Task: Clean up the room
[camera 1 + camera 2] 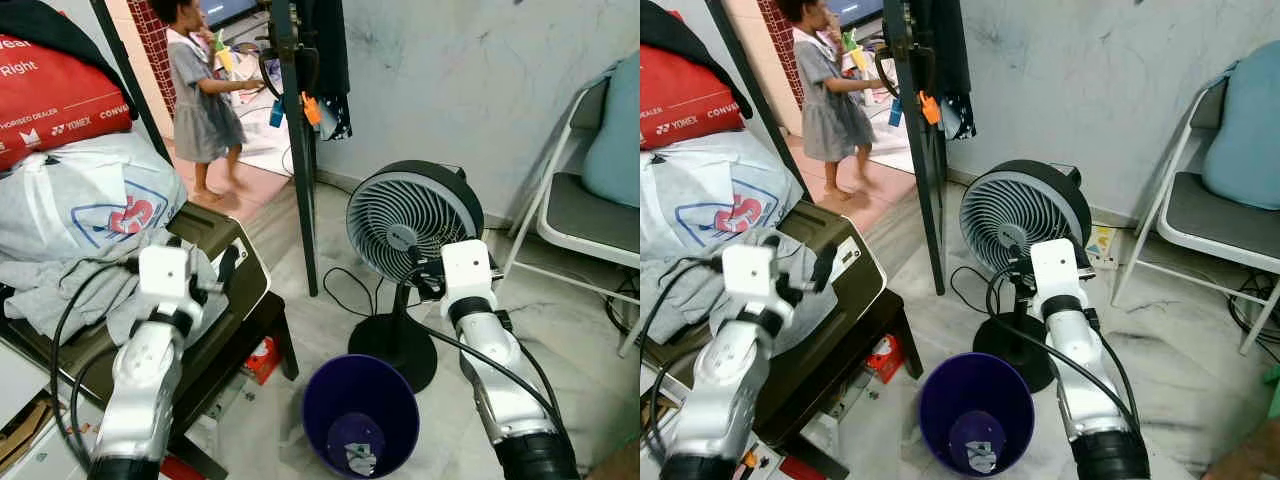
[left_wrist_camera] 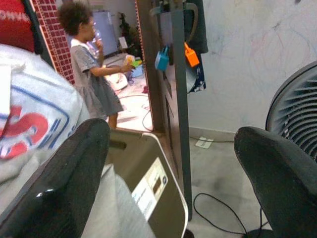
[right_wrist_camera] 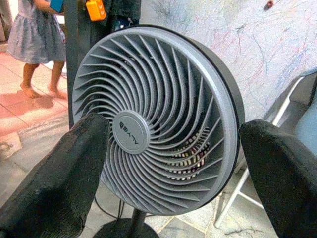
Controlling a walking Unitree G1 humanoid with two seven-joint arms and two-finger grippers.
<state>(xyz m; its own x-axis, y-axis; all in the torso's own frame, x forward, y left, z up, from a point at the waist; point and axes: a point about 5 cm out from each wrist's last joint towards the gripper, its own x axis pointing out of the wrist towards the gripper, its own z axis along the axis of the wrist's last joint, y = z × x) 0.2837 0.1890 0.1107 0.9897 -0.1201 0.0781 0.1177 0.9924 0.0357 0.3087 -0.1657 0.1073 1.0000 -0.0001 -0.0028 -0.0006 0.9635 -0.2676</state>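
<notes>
Purple plastic bin (image 1: pixel 361 412) stands on the marble floor (image 1: pixel 590 350) between both arms, near the round base of the grey pedestal fan (image 1: pixel 413 215); a few scraps lie at its bottom, so cleanup appears barely begun. Grey crumpled cloth (image 1: pixel 70 285) and a white printed bag (image 1: pixel 85 205) are piled on the dark low desk (image 1: pixel 245 330). Left gripper (image 2: pixel 173 193): fingers spread wide, empty, above the desk's front corner. Right gripper (image 3: pixel 171 193): fingers spread wide, empty, facing the fan.

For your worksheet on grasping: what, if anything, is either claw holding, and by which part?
Nothing is held. The left claw and the right claw are both open and empty.
</notes>
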